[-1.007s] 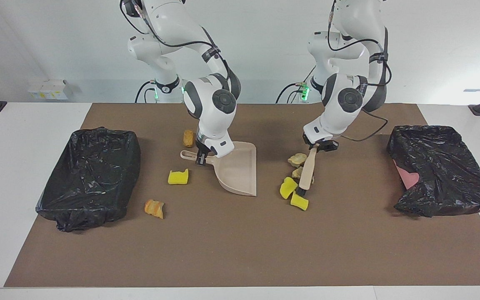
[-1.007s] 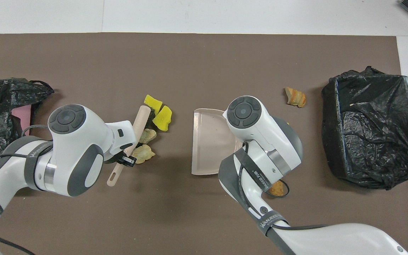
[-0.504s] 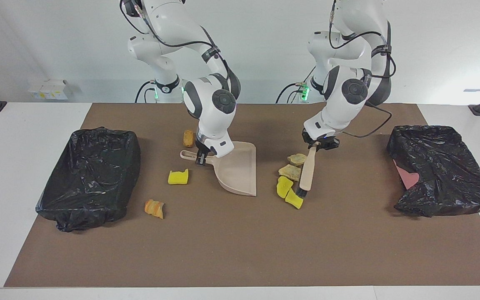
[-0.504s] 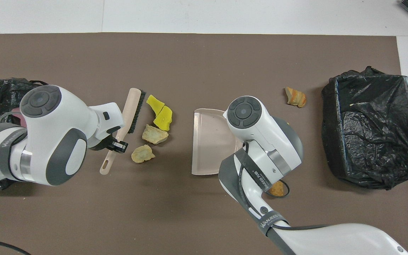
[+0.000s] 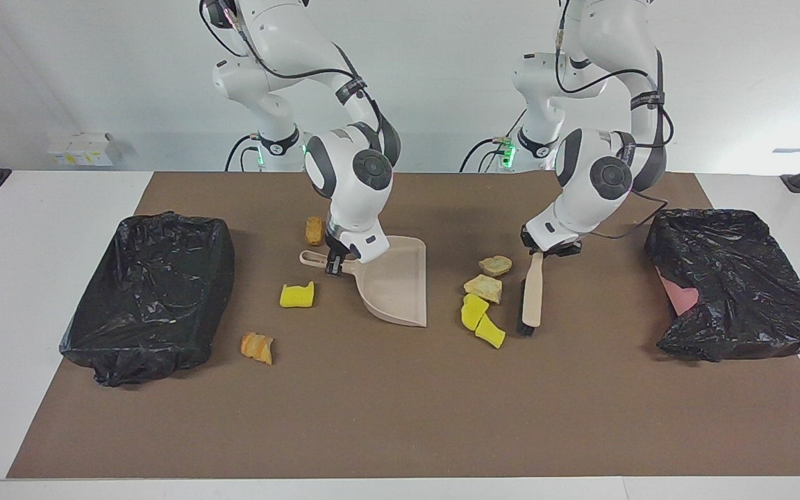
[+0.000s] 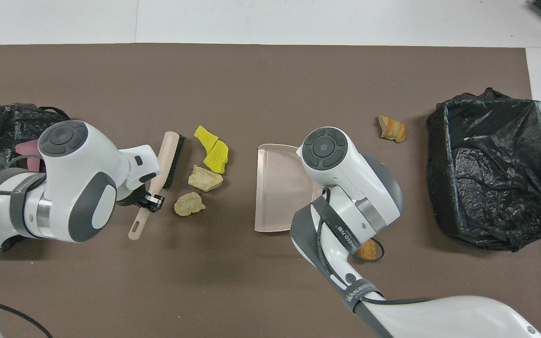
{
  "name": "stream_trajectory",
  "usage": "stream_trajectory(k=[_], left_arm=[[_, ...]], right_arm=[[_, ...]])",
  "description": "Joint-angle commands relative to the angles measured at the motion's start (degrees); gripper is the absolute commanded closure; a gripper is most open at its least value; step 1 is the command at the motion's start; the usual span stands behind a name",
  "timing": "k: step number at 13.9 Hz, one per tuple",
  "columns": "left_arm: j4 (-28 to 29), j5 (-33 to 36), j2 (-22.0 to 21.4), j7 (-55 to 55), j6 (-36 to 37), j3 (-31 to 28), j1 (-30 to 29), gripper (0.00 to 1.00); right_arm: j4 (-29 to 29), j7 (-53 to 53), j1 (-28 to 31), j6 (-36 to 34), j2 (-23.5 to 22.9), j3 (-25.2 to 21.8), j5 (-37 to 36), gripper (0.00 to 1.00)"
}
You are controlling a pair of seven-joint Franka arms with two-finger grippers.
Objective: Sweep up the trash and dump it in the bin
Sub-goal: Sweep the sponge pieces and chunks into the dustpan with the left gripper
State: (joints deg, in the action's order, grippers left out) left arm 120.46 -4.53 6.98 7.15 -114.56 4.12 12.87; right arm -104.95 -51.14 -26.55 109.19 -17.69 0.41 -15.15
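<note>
Trash lies scattered on the brown mat point(image 5: 400, 417) that covers the white counter point(image 5: 39, 278). Four scraps sit in a cluster between the two tools: two bright yellow sponge pieces point(image 5: 482, 321) touching each other, and just nearer the robots two pale tan stone-like chunks point(image 5: 485, 286). A third yellow sponge piece point(image 5: 297, 295) rests beside the dustpan handle, toward the right arm's end. An orange-brown bread-like lump point(image 5: 257, 346) lies farther from the robots near the black-lined bin point(image 5: 150, 292) at that end, and another bread-like lump point(image 5: 314, 230) sits close to the robots by the right arm.

The left gripper point(image 5: 546, 251) has its jaws clamped on the handle of the beige black-bristled brush point(image 5: 530, 300), which lies just beside the cluster, apart from it, bristles facing the scraps. The right gripper point(image 5: 334, 265) has its jaws closed on the handle of the beige plastic dustpan point(image 5: 394, 285), whose open mouth faces the cluster with a stretch of mat between. A second black-bagged bin point(image 5: 733, 285), a pink edge showing, stands at the left arm's end.
</note>
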Motion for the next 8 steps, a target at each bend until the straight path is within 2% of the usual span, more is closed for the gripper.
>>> stream_trajectory(k=[1,3,8], left_arm=[[0.74,0.40,0.84,-1.53,-2.07,-0.08,4.52,1.00],[0.65,-1.35,1.02,-1.26,-2.60,0.09,7.42,1.00],[0.74,-10.22,0.32,-1.96,-5.84,0.18,19.02,1.00]], right_arm=[[-2.01,1.49,0.80,1.11,1.34,0.46,-2.07,1.00],[-2.01,1.40,0.80,1.11,1.34,0.46,-2.07,1.00],[-2.01,1.40,0.88,1.29,1.34,0.46,-2.07,1.00]])
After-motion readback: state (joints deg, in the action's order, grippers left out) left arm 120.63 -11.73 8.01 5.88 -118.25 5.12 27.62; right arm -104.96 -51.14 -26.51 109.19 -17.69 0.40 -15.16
